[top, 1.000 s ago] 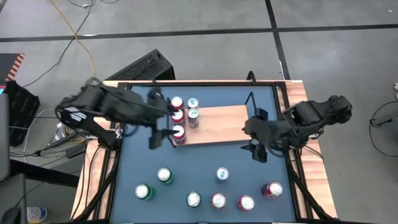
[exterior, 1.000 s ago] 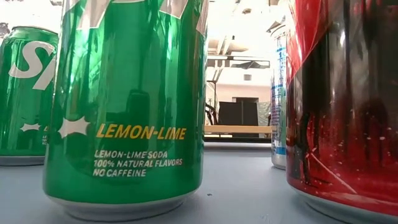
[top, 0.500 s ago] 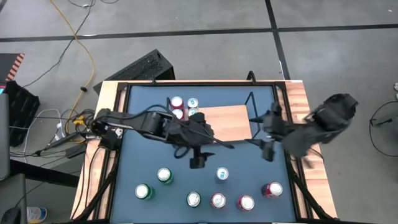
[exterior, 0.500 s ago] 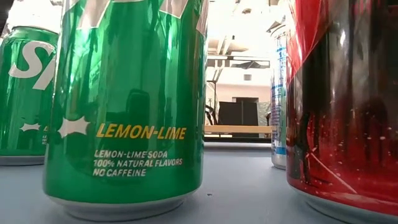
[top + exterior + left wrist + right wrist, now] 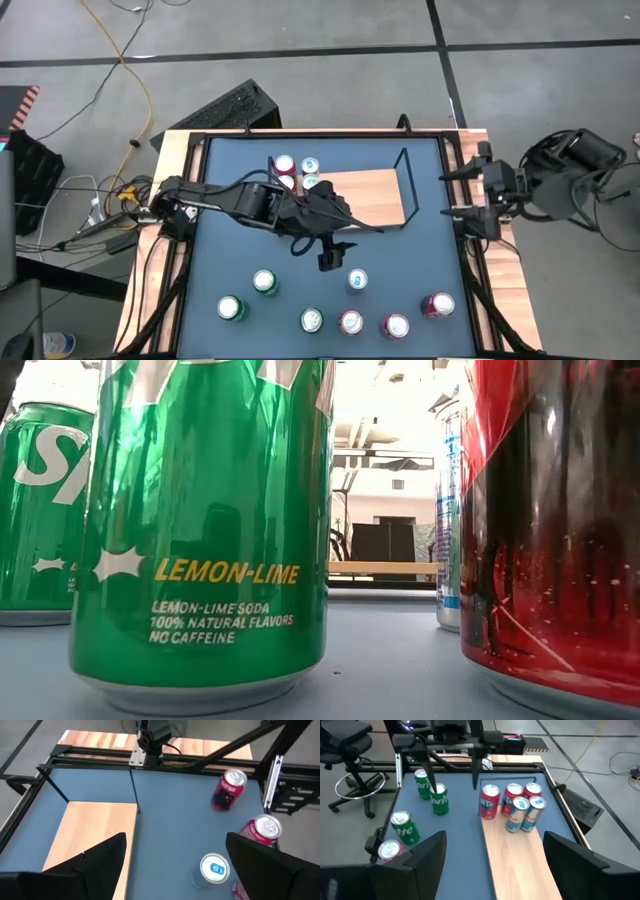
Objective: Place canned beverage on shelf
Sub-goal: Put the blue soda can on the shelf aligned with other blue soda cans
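A robotics lab or workshop is indicated: a framed test table [image 5: 200, 300] is set on bare concrete floor [image 5: 300, 60], with loose cables [image 5: 125, 50] and an office chair [image 5: 347, 742].

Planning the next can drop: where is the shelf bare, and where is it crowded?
The shelf is bare from the five-can cluster at one end to the black wire end frame at the other. On the tabletop, the loose cans crowd the near edge. The left tool hovers open over the middle.

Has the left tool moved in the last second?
Yes. The left tool went from the cans at the shelf's left end to the tabletop in front of the shelf.
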Available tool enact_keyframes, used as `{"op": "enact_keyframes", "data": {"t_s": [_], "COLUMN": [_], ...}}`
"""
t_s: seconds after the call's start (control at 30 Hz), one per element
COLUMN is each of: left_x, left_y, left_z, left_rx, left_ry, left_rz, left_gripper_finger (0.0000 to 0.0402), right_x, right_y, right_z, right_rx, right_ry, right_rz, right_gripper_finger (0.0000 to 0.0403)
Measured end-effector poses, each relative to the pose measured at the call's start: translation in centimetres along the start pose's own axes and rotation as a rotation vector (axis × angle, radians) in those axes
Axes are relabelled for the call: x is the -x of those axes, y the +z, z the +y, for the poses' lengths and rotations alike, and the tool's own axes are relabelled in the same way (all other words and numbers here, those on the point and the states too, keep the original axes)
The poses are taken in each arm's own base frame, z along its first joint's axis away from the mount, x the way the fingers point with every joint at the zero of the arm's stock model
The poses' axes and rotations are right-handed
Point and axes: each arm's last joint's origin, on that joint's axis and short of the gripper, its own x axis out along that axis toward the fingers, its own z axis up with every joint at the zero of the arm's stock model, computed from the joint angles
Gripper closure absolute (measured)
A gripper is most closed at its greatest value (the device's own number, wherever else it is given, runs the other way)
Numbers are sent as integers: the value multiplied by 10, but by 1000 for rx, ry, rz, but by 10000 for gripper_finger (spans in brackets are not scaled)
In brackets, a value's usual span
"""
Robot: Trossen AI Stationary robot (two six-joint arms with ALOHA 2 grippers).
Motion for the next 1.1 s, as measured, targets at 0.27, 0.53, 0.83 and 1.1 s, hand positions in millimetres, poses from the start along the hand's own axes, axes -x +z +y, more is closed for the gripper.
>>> {"op": "enact_keyframes", "data": {"t_s": [0.27,0.53,0.83,1.1], "left_x": [-20,-67,-96,-95], "left_y": [-12,-36,-49,-60], "left_z": [-18,-38,-50,-52], "left_rx": [-2,-88,-41,33], "left_ry": [60,46,-65,95], "left_rz": [22,94,122,136], "left_gripper_finger": [72,72,72,72], "right_x": [13,14,13,13], "right_y": [-10,-11,-11,-11], "right_z": [-19,-21,-20,-20], "right_rx": [25,42,49,42], "right_ry": [-15,-16,-13,-11], "right_rz": [25,26,31,32], "right_gripper_finger": [85,85,85,85]}}
